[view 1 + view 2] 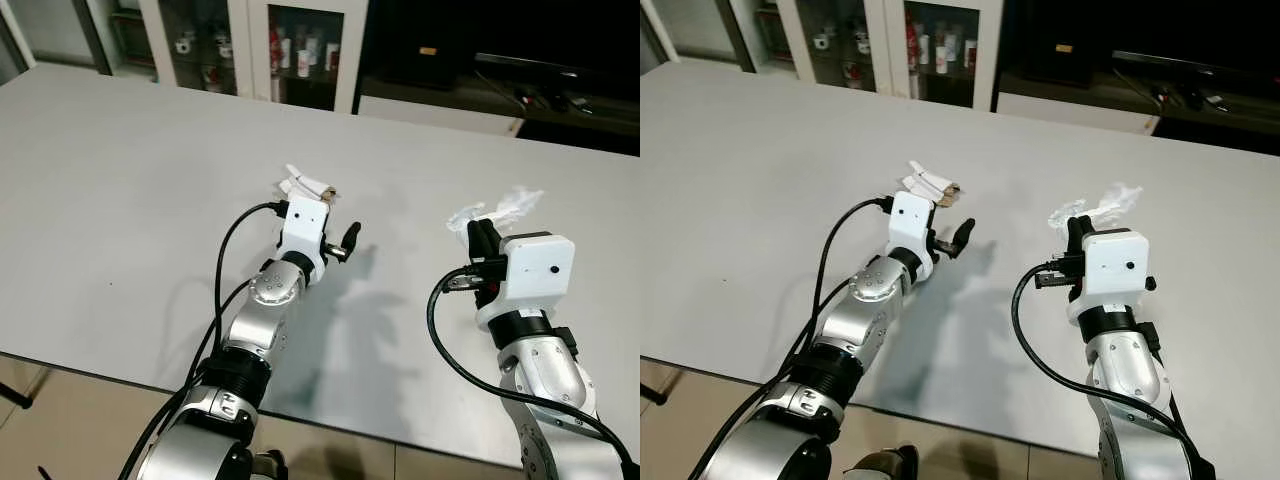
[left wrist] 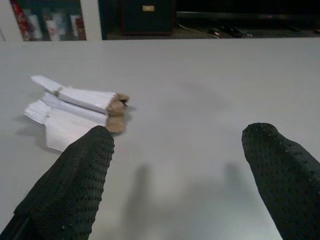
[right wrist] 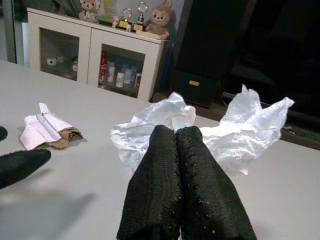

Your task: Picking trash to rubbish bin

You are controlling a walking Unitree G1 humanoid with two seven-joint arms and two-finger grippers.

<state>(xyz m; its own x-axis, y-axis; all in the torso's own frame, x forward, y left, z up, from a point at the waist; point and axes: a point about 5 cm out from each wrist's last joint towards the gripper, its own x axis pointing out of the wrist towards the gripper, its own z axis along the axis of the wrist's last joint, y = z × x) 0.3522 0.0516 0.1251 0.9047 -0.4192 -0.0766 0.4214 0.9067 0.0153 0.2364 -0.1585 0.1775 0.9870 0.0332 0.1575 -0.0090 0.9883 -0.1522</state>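
Note:
A folded white paper wrapper with a brown scrap (image 2: pixel 75 107) lies on the grey table (image 1: pixel 120 180). My left gripper (image 2: pixel 181 134) is open just in front of it, low over the table. One fingertip sits beside the wrapper's near edge and nothing is between the fingers. A crumpled clear-white plastic wrap (image 3: pixel 235 130) is held up off the table in my right gripper. My right gripper (image 3: pixel 176 132) is shut, its two fingers pressed together on the plastic. In the left eye view the wrapper (image 1: pixel 308 186) and the plastic (image 1: pixel 505 208) appear just beyond the two wrists.
The table's front edge (image 1: pixel 100 372) runs close below my arms, with tiled floor beneath. Behind the table stand a white glass-door cabinet (image 1: pixel 290 45) with small bottles and a dark unit with a monitor (image 1: pixel 530 70).

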